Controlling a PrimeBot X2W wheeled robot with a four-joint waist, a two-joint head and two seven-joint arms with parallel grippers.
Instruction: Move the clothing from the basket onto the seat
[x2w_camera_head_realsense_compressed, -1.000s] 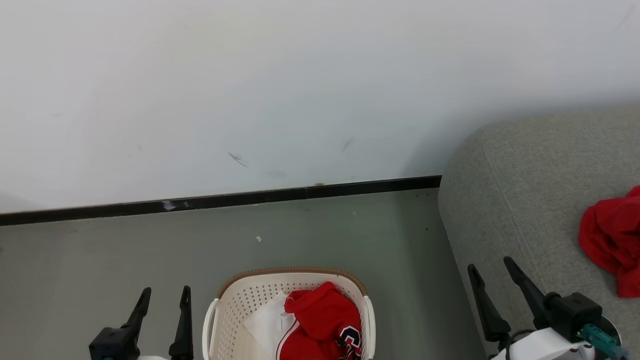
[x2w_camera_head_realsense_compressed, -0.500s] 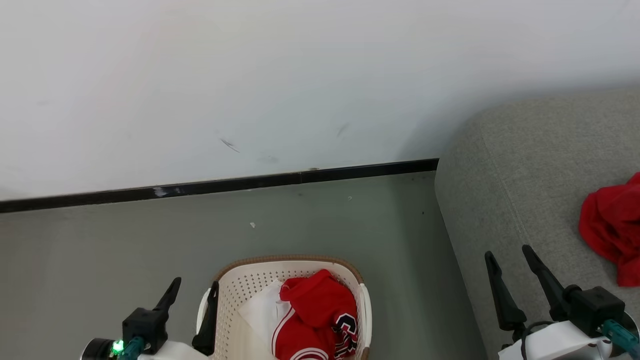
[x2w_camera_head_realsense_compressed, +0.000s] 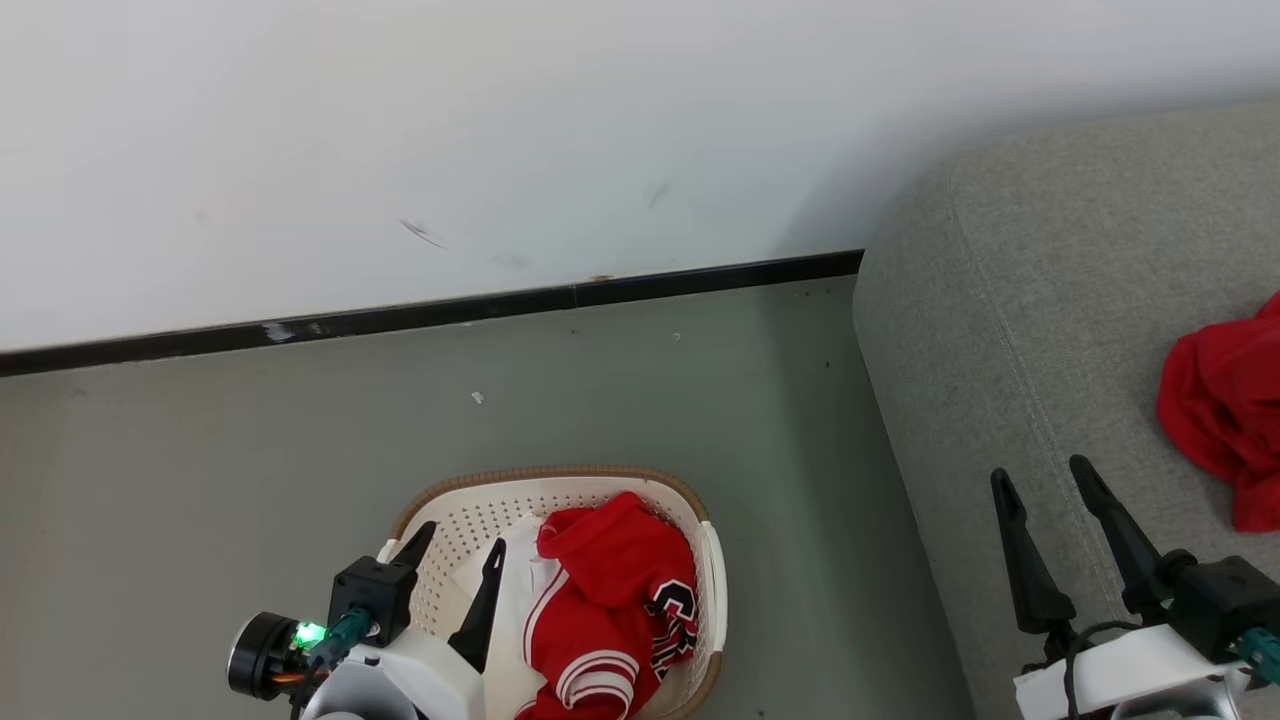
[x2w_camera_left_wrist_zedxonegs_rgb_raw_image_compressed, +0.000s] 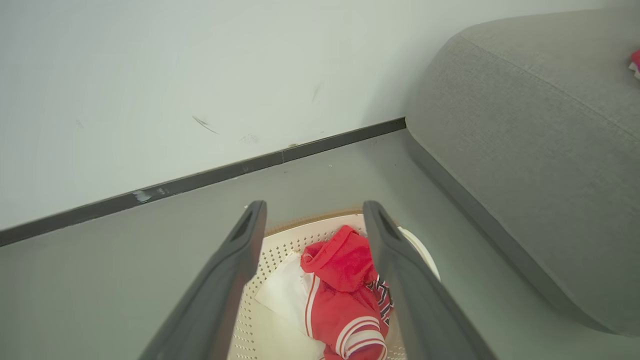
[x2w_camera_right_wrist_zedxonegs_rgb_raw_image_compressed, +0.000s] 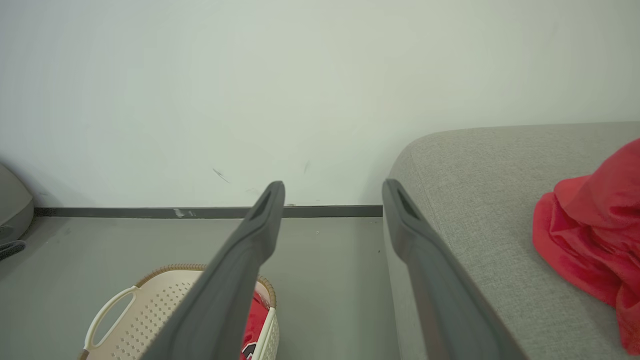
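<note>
red clothing with white-striped trim lies heaped in the right half of the basket, with a white piece tucked under its left edge. the basket sits on the grey floor, near the seat to its right but not touching it. another red garment lies on the seat, well apart from the basket.

my left claw hangs over the basket's left part, jaws spread wide and empty. the heap lies just beside its fingertips, to the right and lower down. my right claw hovers over the seat's near edge, also spread and holding nothing, well apart from the basket.

the risks, as i judge them:
- the left claw could land on the perforated wall or rim instead of cloth, and tip or drag the light basket.
- a shallow pinch could catch only a fold, so the garment slips out over the floor.
- a tangled sleeve could lift the white piece partway and drop it short of the seat.
</note>
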